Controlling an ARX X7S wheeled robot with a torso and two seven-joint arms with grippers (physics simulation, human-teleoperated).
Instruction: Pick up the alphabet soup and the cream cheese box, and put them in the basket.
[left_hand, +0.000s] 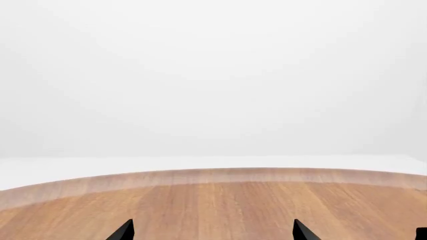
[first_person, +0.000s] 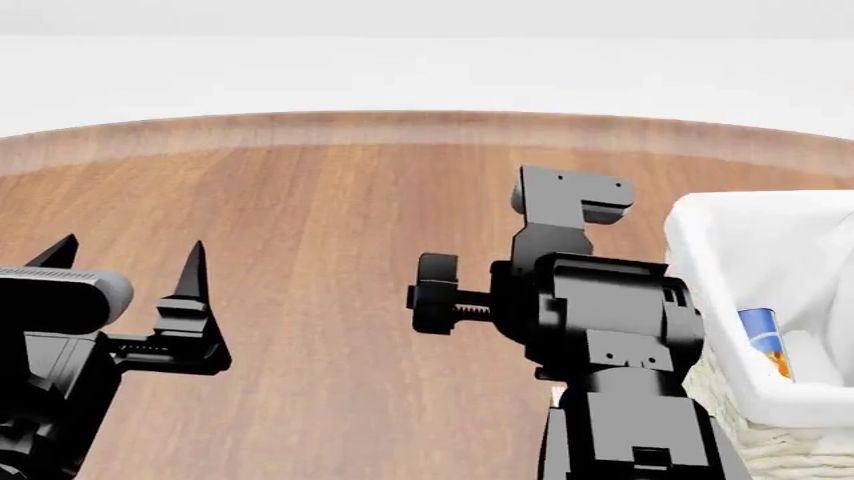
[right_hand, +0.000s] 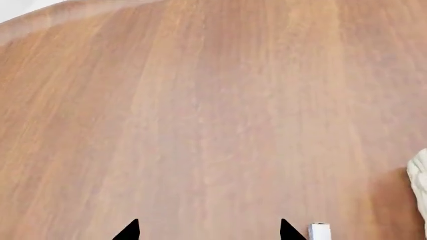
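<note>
The alphabet soup (first_person: 763, 340), a can with a blue label and a yellow-orange band, lies inside the cream-white basket (first_person: 707, 225) at the right of the head view. A small white box (right_hand: 319, 232), seemingly the cream cheese box, lies on the table just outside one fingertip of my right gripper (right_hand: 208, 231). That gripper is open, empty and above the wood. In the head view its jaws are hidden under my right arm (first_person: 601, 320), which stands just left of the basket. My left gripper (first_person: 130, 250) is open and empty over the table's left side, as its wrist view (left_hand: 212, 232) also shows.
The round wooden table (first_person: 334, 200) has its far edge against a white background (left_hand: 213, 75). A bit of the basket's woven wall (right_hand: 420, 180) shows in the right wrist view.
</note>
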